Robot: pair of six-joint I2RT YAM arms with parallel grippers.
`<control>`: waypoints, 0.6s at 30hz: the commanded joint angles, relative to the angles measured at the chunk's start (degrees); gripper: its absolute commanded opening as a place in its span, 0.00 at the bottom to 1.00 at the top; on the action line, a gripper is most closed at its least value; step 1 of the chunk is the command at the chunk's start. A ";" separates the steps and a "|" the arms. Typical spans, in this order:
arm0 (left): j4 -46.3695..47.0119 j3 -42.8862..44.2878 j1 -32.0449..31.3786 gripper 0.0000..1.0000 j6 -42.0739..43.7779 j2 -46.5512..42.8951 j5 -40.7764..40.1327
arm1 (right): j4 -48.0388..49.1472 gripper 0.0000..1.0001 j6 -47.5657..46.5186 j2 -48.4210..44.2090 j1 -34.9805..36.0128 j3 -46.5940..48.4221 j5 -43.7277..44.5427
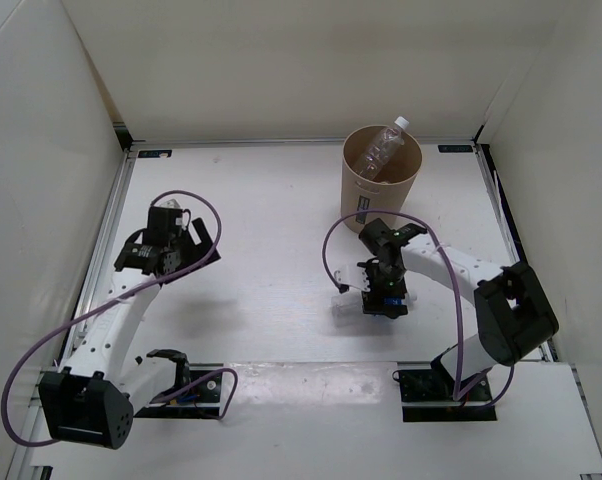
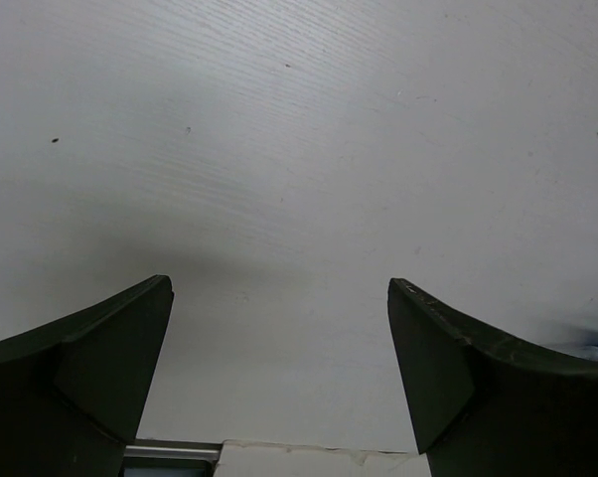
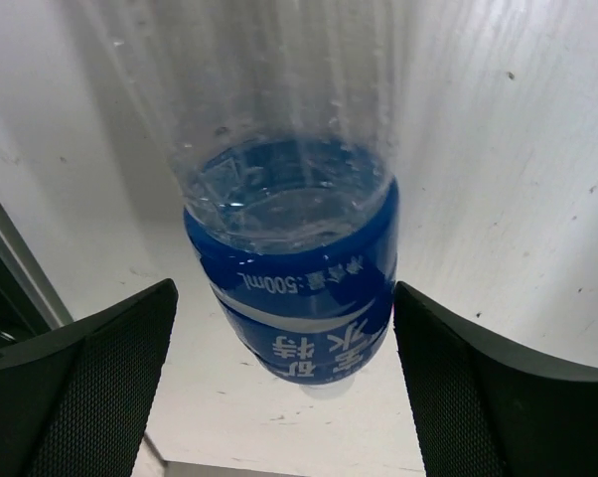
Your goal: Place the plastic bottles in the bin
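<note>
Robot lab cell: white panel walls (image 1: 41, 150) around a white table (image 1: 271, 200)

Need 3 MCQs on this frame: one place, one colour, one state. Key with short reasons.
1. Where is the white-capped clear bottle?
A) in the bin
B) beside it
C) under the right arm

2. The labelled bottle sits between the fingers of the right gripper. Label colour?
A) red
B) green
C) blue

3. State of the left gripper?
A) shut on a bottle
B) open, empty
C) shut, empty

Key:
1. A, its neck pokes above the rim.
2. C, the right wrist view shows a blue band.
3. B, the jaws stand apart with nothing between them.
</note>
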 commanded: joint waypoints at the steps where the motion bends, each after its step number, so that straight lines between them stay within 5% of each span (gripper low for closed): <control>1: -2.95 2.65 0.43 1.00 0.73 -2.09 -1.51 | -0.93 0.90 -8.16 -0.11 0.87 -0.82 0.53; 6: -6.03 4.67 0.60 1.00 1.96 -2.00 -2.66 | -1.46 0.90 -14.31 0.25 1.14 -0.73 1.32; 9: -6.30 5.20 0.52 1.00 1.87 -1.91 -2.84 | -2.42 0.71 -15.81 0.68 0.96 -0.30 1.32; 10: -6.30 5.11 0.60 1.00 1.52 -1.91 -2.84 | -2.60 0.48 -16.07 0.69 0.96 -0.21 1.24; 11: -5.95 4.85 0.60 1.00 1.26 -2.00 -2.92 | -2.43 0.36 -15.99 0.77 0.79 -0.03 1.15; 16: -4.02 3.00 0.69 1.00 -0.33 -2.61 -2.57 | -0.50 0.23 -10.90 0.95 0.00 0.06 0.36; 18: -2.44 2.39 0.69 1.00 -0.24 -2.09 -2.22 | -0.06 0.04 -8.00 0.69 -0.35 0.23 0.27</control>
